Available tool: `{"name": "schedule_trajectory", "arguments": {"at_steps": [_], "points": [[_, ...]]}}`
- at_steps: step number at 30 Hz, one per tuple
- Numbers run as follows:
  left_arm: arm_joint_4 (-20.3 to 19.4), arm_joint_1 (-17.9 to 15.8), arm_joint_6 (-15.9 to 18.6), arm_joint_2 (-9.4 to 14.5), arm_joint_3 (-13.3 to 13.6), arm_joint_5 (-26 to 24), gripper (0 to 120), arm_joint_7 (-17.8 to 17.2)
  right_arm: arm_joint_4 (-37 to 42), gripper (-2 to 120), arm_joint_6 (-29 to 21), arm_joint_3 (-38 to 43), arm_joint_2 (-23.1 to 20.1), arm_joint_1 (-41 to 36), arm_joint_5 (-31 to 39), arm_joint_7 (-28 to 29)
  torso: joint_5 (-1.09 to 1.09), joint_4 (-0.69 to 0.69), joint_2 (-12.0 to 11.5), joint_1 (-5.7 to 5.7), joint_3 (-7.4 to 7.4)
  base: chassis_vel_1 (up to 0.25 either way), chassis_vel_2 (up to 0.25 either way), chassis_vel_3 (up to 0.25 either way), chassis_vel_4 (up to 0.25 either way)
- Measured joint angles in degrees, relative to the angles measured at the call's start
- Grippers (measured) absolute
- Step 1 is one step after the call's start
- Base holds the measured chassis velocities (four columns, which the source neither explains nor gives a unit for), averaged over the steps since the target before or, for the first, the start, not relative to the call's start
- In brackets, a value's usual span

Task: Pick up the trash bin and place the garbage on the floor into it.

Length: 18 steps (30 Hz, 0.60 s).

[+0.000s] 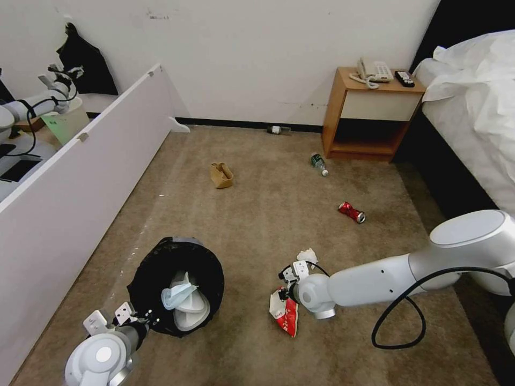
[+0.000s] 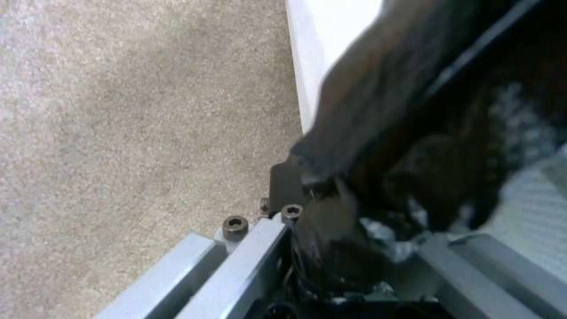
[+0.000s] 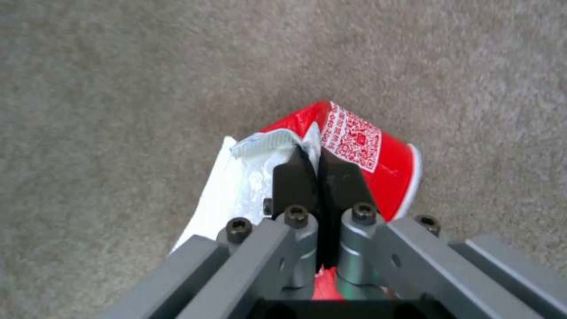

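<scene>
Left gripper point(image 1: 140, 320) clamps the black-lined rim of the trash bin point(image 1: 177, 279), which tilts over the floor point(image 1: 257, 214) with white slippers point(image 1: 188, 311) and a blue mask point(image 1: 177, 294) inside. Just to its right, the right gripper point(image 3: 319, 166) is pinched tight on the red packet's point(image 3: 378, 168) torn edge. Risk: thin foil could tear or slip in transit, or the liner could slide off the rim; the can point(image 1: 352, 212), bottles point(image 1: 319, 163) and paper bag point(image 1: 221, 175) lie well apart.

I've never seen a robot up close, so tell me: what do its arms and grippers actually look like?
Both arms are smooth, glossy white tubes with rounded joint housings; a black cable loops loosely beside the right arm. The left arm ends in a round white cap. The right gripper has grey metal linkage bars fastened with dark hex bolts and two black wedge-shaped fingertips. The left gripper is built alike.
</scene>
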Motion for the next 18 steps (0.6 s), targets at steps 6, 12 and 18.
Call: {"name": "schedule_trajectory", "arguments": {"at_steps": [6, 12, 18], "points": [[-0.62, -0.21, 1.06, 0.62, -0.18, 0.96, 0, 0.02, 3.03, 0, 0.67, 1.69, 1.24, 0.16, -3.26, 1.99, 0.01, 0.02, 0.0, 0.0, 0.0, 0.0, 0.0, 0.0, 0.0], [-1.51, -0.65, 1.28, 1.65, 0.45, 0.81, 0, -0.94, 5.08, 0, 0.95, 3.31, 2.04, 0.25, -5.64, 3.32, 0.02, 0.04, 0.0, 0.0, 0.0, 0.0, 0.0, 0.0, 0.0], [-2.95, -1.3, 1.28, 2.95, 2.12, -0.67, 0, -3.09, 8.89, 0, 0.78, 5.47, 3.97, 1.01, -9.82, 4.84, 0.03, 0.03, 0.0, 0.0, 0.0, 0.0, 0.0, 0.0, 0.0]]}}
